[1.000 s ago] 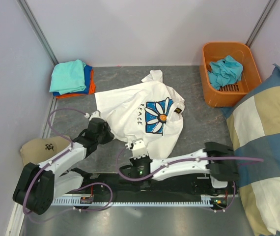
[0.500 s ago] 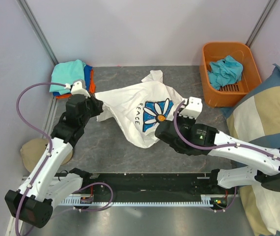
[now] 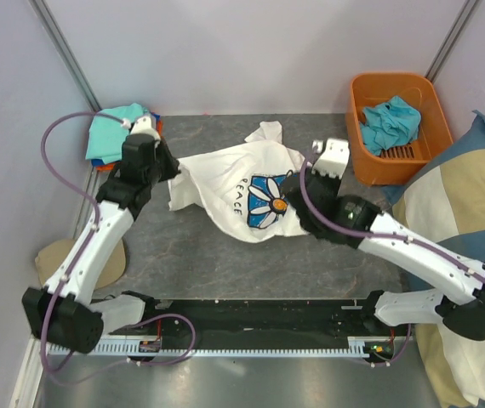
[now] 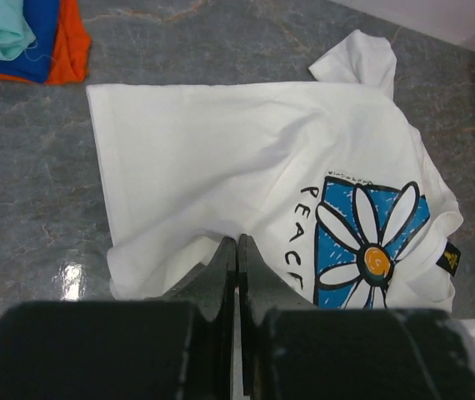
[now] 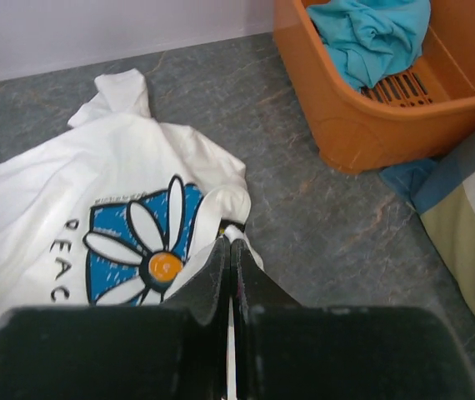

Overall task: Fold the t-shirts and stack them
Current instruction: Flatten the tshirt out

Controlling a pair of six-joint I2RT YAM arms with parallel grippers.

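Observation:
A white t-shirt (image 3: 225, 174) with a blue-orange flower print and dark lettering lies crumpled mid-table. My left gripper (image 3: 173, 176) is shut on its left edge, with white cloth pinched at the fingertips (image 4: 237, 240). At the shirt's right edge my right gripper (image 3: 300, 204) is shut on cloth beside a small dark label (image 5: 230, 242). Both pinched edges are lifted over the shirt's body (image 4: 221, 142). Folded teal, blue and orange t-shirts (image 3: 116, 132) are stacked at the far left (image 4: 21, 33). A crumpled teal t-shirt (image 3: 390, 123) lies in the orange basket (image 3: 357, 106).
The orange basket (image 5: 362, 125) stands at the far right, close to my right arm. A big blue-and-cream striped cushion (image 3: 464, 255) fills the right side. A tan cap (image 3: 55, 255) lies at the near left, under my left arm. Grey walls close the back and left.
Both arms have risen and moved toward the back, lifting the white shirt's pinched edges with them. The shirt has bunched up shorter on the table.

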